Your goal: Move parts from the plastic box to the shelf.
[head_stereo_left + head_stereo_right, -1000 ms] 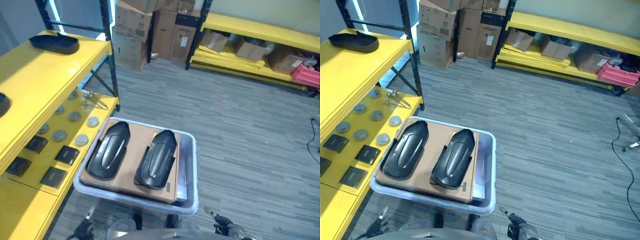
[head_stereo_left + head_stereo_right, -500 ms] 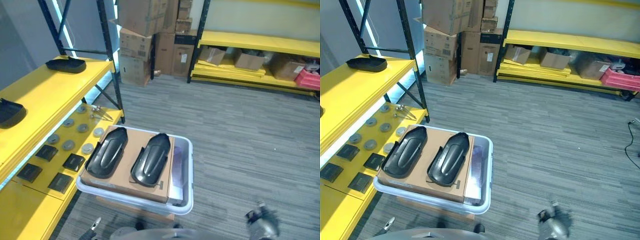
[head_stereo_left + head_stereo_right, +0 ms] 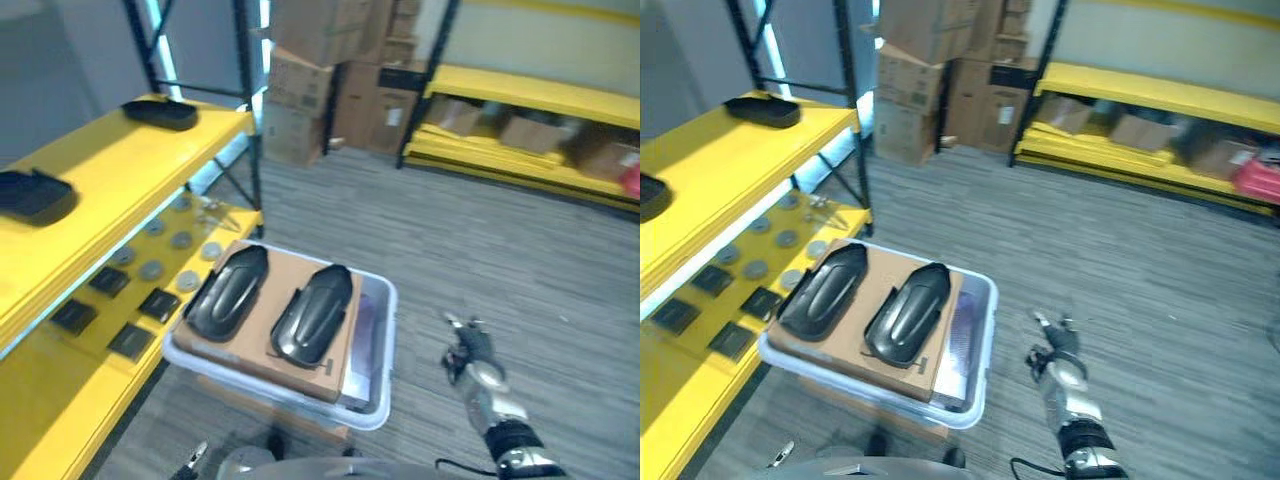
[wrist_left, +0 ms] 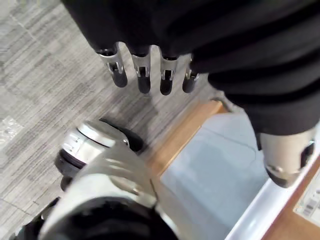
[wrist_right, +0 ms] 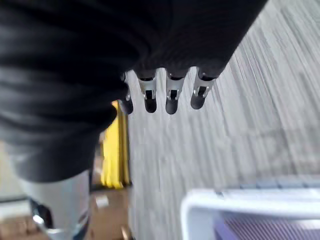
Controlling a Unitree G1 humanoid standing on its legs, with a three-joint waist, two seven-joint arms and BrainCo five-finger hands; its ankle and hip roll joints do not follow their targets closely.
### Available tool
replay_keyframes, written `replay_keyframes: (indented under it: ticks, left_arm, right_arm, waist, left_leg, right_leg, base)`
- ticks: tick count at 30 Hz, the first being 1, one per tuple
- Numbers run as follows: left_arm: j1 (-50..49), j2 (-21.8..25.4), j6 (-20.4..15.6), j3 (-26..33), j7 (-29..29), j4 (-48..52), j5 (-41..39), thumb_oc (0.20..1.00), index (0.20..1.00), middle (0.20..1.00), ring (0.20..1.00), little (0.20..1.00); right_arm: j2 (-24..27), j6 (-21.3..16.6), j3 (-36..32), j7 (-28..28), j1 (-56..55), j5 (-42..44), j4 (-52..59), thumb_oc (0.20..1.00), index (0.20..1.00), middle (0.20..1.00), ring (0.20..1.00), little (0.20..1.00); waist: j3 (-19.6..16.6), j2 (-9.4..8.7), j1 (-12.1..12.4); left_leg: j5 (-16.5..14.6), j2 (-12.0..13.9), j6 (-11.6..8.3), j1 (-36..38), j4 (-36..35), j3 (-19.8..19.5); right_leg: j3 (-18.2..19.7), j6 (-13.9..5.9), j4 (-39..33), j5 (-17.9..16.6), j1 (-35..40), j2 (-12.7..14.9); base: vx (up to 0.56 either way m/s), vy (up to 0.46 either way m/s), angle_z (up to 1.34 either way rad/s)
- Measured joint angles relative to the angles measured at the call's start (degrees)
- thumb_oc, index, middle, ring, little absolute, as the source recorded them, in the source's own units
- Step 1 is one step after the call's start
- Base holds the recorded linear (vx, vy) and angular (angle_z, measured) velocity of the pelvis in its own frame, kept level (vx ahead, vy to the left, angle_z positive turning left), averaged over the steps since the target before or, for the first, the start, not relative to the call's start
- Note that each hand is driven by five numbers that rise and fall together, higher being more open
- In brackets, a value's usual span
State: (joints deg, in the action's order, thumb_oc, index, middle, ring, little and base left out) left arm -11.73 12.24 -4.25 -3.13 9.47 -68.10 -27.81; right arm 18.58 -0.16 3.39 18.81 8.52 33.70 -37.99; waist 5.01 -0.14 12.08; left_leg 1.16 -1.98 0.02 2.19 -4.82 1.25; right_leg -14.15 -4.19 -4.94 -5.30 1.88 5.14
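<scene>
2 parts [image 3: 270, 305] in box [image 3: 375, 345], R hand [image 3: 468, 350] beside

Two glossy black moulded parts lie side by side on a brown cardboard sheet [image 3: 262, 345] inside the pale translucent plastic box [image 3: 377, 400] — the left part [image 3: 227, 291] and the right part [image 3: 313, 313], both long, domed and slanted the same way. The yellow shelf [image 3: 100, 190] stands just beside the box's left edge; two more black parts rest on its top board — one [image 3: 160, 113] at the far end, one [image 3: 35, 194] nearer.
</scene>
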Motion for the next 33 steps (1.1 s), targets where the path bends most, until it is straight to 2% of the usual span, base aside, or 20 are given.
replay_keyframes:
  ticks: [2,4,7,10,14,17,21,25,28,31,33]
  left_arm:
    - [-0.6,0.0,-0.7,-1.9,0.1,-0.1,1.1,1.0,1.0,1.0,1.0,1.0]
    - [-0.9,0.0,-1.0,-2.2,0.1,-0.1,1.1,1.0,1.0,1.0,1.0,1.0]
    - [-2.4,0.1,-1.4,-3.4,0.2,-0.3,1.2,1.0,1.0,1.0,1.0,1.0]
    - [-1.3,0.0,-1.7,-3.7,1.2,0.0,2.1,1.0,1.0,1.0,1.0,1.0]
    - [-0.8,0.0,-2.7,-3.6,2.2,0.2,2.2,1.0,1.0,1.0,1.0,1.0]
    - [-0.7,0.0,-2.8,-3.7,2.7,2.3,2.2,1.0,1.0,1.0,1.0,1.0]
    - [-0.4,0.0,-2.7,-3.8,3.3,2.7,2.2,1.0,1.0,1.0,1.0,1.0]
    - [1.0,0.0,-2.6,-3.9,2.8,3.7,2.1,1.0,1.0,1.0,1.0,1.0]
    - [1.3,0.0,-2.6,-4.1,2.2,3.9,2.0,1.0,1.0,1.0,1.0,1.0]
    - [1.8,0.0,-2.7,-4.3,2.2,4.1,2.0,1.0,1.0,1.0,1.0,1.0]
    - [0.9,0.2,-2.7,-3.8,2.1,4.4,1.6,1.0,1.0,1.0,1.0,1.0]
  right_arm:
    - [-1.0,0.7,4.5,-0.5,3.9,-0.1,-5.6,1.0,1.0,1.0,1.0,1.0]
    - [-1.2,1.3,5.0,-1.0,4.3,-0.1,-6.2,1.0,1.0,1.0,1.0,1.0]
    - [-2.6,1.5,6.2,-0.7,6.8,-0.1,-7.8,1.0,1.0,1.0,1.0,1.0]
    - [-3.0,1.9,7.2,0.6,6.9,-0.1,-8.1,1.0,1.0,1.0,1.0,1.0]
    - [-2.8,3.4,7.1,1.3,4.2,-0.4,-9.1,1.0,1.0,1.0,1.0,1.0]
    - [-2.7,5.5,7.1,1.1,3.0,-2.7,-14.8,1.0,1.0,1.0,1.0,1.0]
    - [-3.0,6.8,8.7,-1.0,0.8,-5.6,-15.0,1.0,1.0,1.0,1.0,1.0]
    - [-3.8,6.3,11.4,-1.1,1.1,-7.0,-14.8,1.0,1.0,1.0,1.0,1.0]
    - [-4.8,5.2,13.7,-0.5,2.7,-6.6,-14.2,1.0,1.0,1.0,1.0,1.0]
    - [-5.9,4.1,14.3,4.1,3.9,-4.6,-7.2,1.0,1.0,1.0,1.0,1.0]
    - [-5.8,3.2,13.0,7.1,3.7,-3.6,-4.7,1.0,1.0,1.0,1.0,1.0]
  waist:
    - [0.8,1.23,0.9]
    - [1.2,2.44,2.3]
    - [1.1,2.91,3.5]
    - [2.2,1.77,3.8]
    - [2.9,1.9,3.0]
    - [3.4,1.49,2.9]
    - [3.8,0.8,2.7]
    - [3.9,-0.3,3.7]
    - [4.2,-0.09,3.9]
    - [5.9,1.06,4.1]
    - [5.9,1.02,4.1]
  left_leg:
    - [0.2,-0.7,0.01,-1.0,0.4,-1.5]
    - [2.9,-0.6,0.29,-1.2,0.7,-1.6]
    - [3.7,-0.8,0.28,-1.4,0.8,-1.4]
    - [4.2,-1.0,0.97,-1.6,0.6,-2.0]
    - [4.1,-1.2,0.79,-0.4,0.5,-2.4]
    - [3.4,-1.1,-0.09,0.0,0.5,-2.8]
    - [3.2,-1.0,0.2,-0.3,0.7,-2.9]
    - [3.3,-0.9,0.13,-3.4,2.4,-3.4]
    - [3.6,-0.8,-0.17,-4.8,2.9,-3.8]
    - [4.1,-0.7,-0.51,-5.3,2.9,-4.0]
    - [4.1,-0.8,-0.5,-5.2,2.8,-4.0]
  right_leg:
    - [-2.0,-0.01,0.0,0.0,0.0,0.8]
    - [-2.5,-0.02,0.8,-0.1,-0.1,0.9]
    - [-3.0,-0.39,1.0,-0.4,0.0,1.4]
    - [-4.0,-0.66,0.9,-0.5,0.2,1.6]
    - [-4.3,-0.67,0.3,-0.5,1.8,1.5]
    - [-4.5,-0.88,0.3,0.1,2.3,1.4]
    - [-4.5,-0.46,0.7,0.2,1.9,1.5]
    - [-5.2,-0.3,1.9,0.3,-0.6,1.6]
    - [-5.4,-0.11,2.1,0.2,-1.7,1.5]
    - [-5.5,0.02,2.2,0.0,-2.3,1.4]
    - [-5.4,0.07,2.6,0.1,-2.6,1.5]
  base:
    - [0.0,0.067,0.51]
    - [-0.04,0.071,0.58]
    - [-0.04,0.05,0.07]
    - [0.02,0.033,0.18]
    - [0.05,0.017,0.03]
    - [0.03,0.009,0.02]
    - [0.0,0.0,0.0]
    - [-0.04,0.003,0.07]
    - [-0.07,-0.003,0.06]
    - [-0.02,0.015,0.05]
    - [0.0,0.0,0.0]
